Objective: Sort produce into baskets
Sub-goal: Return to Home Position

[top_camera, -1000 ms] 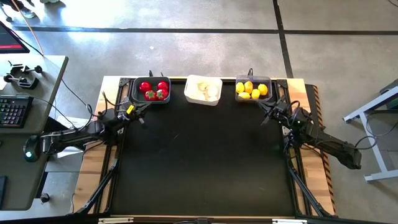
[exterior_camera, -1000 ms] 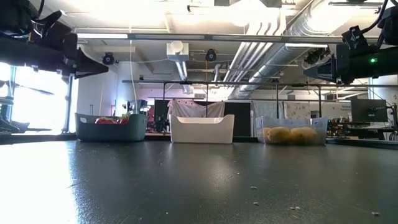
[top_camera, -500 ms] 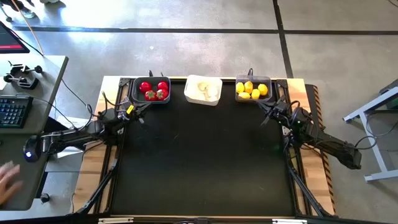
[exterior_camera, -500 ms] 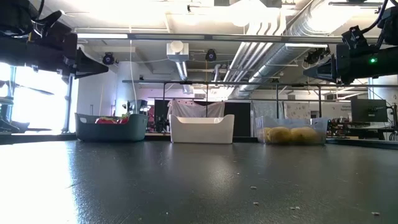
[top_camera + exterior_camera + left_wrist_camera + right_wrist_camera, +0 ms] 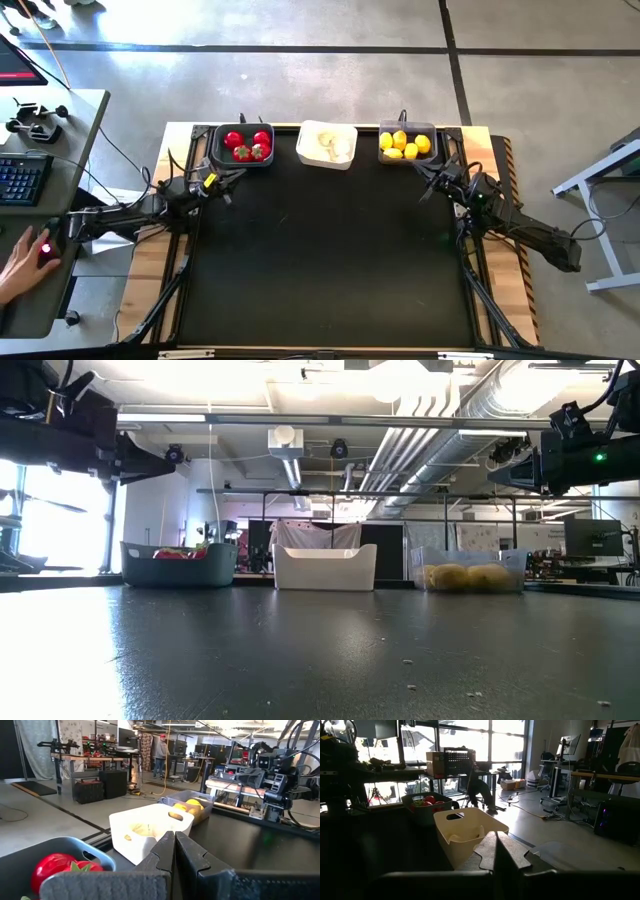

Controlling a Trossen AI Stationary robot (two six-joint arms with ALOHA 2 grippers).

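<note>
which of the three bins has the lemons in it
The clear bin at the right end of the row holds the lemons; the white middle bin holds pale bulbs, the grey left bin tomatoes.

Mat [image 5: 320, 250] apparently open, baskets [image 5: 324, 572] lining far edge

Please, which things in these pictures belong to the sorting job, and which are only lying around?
Belong to the job:
tomatoes in the grey bin; garlic in the white bin; lemons in the see-through bin; left gripper and right gripper, both shut.

Only lying around:
keyboard and a person's hand, at the side desk.
</note>
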